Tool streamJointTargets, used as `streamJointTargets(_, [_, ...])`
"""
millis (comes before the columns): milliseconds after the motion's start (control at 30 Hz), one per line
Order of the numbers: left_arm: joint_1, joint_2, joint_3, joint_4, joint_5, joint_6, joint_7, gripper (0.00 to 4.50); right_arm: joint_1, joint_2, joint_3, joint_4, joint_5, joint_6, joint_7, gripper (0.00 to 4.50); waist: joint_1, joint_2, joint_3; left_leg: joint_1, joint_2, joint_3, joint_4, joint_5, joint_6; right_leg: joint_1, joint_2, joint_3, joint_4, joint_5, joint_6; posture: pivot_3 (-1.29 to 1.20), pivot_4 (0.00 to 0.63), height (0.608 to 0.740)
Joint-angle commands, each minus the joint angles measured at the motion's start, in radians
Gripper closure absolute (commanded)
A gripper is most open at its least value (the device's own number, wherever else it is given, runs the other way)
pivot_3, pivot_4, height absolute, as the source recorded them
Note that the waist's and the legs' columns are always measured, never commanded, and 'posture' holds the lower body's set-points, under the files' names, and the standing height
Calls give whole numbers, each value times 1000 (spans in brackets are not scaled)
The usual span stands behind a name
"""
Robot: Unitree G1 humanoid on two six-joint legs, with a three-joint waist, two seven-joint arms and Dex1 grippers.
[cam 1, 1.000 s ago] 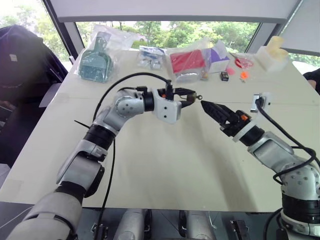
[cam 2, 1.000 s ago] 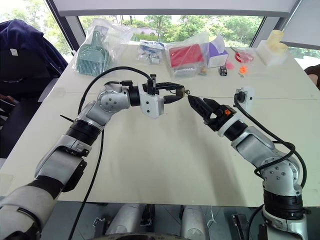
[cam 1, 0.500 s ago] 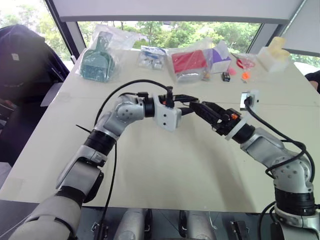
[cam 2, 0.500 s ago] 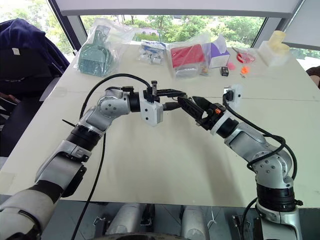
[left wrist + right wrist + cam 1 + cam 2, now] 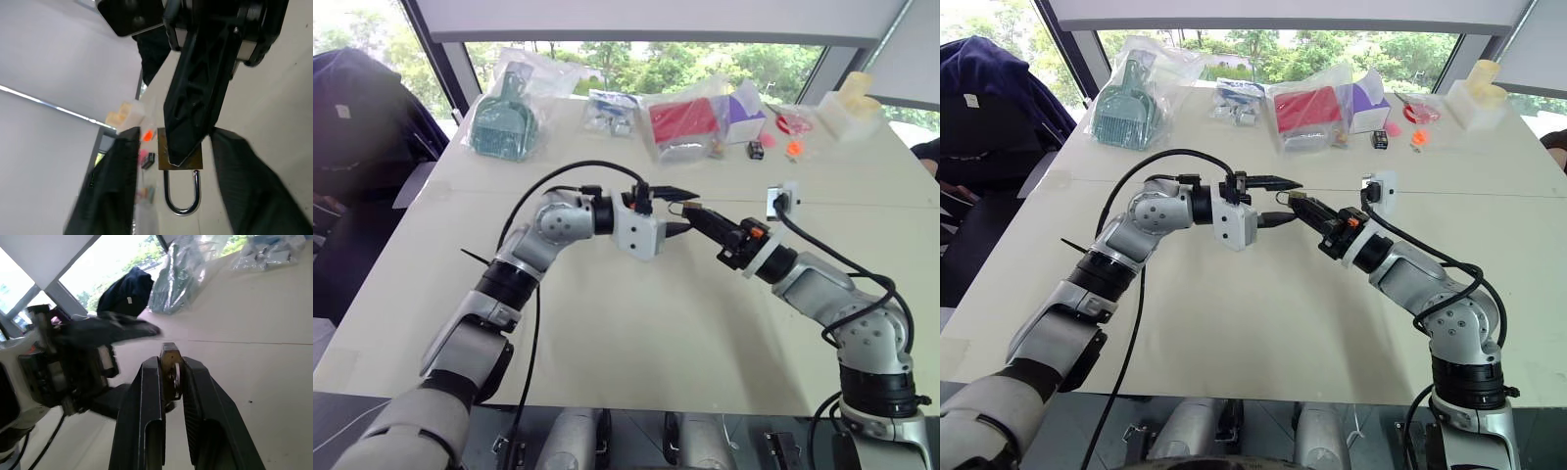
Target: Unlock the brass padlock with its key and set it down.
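Since the earlier frame, the head views show the right tool point(image 5: 692, 211) has advanced to the left tool point(image 5: 674, 211), whose fingers have parted above the bench point(image 5: 607, 333), well short of the red packet point(image 5: 683, 119). Left wrist view: the brass padlock point(image 5: 180, 155), shackle hanging free, is held in the right tool's tip, between the left fingers point(image 5: 105, 196) and clear of both. Right wrist view: the right fingers point(image 5: 149, 396) are clamped on the padlock, beside the left tool.

Along far table point(image 5: 607, 323) edge: bagged teal brush point(image 5: 499, 122), bagged red box point(image 5: 683, 121), purple carton point(image 5: 744, 110), cream block point(image 5: 847, 103). Small black-and-orange trinkets point(image 5: 773, 148) nearby.
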Motion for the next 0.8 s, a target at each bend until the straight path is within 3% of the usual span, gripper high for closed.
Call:
streamJointTargets(33, [-12, -1, 30, -41, -78, 67, -36, 458, -7, 8, -30, -10, -6, -5, -8, 4500, 0, 0, 0, 0, 0, 0, 0, 0, 0, 0, 0, 0, 0, 0, 0, 0, 150, 735])
streamJointTargets(67, [-10, 0, 35, -44, -96, 100, -50, 35, -7, 9, -31, -10, -10, -6, -9, 4500, 0, 0, 0, 0, 0, 0, 0, 0, 0, 0, 0, 0, 0, 0, 0, 0, 150, 735])
streamJointTargets(200, [4, 23, 110, -87, -301, 444, -169, 35, -5, 3, -46, -2, -30, -11, -12, 4500, -4, 0, 0, 0, 0, 0, 0, 0, 0, 0, 0, 0, 0, 0, 0, 0, 150, 735])
streamJointTargets(333, [-27, 9, 185, -69, -395, 665, -170, 35, -8, 3, -66, 5, -30, -9, -7, 4500, -10, 0, 0, 0, 0, 0, 0, 0, 0, 0, 1, 0, 1, 0, 0, 0, 150, 735])
streamJointTargets(800, [-114, -92, 176, 180, -315, 543, -208, 35, -39, 29, -63, -34, 15, 12, -25, 4500, -11, 0, 0, 1, 0, -1, 0, 0, 0, 2, 1, 0, 0, 0, 0, 0, 150, 735])
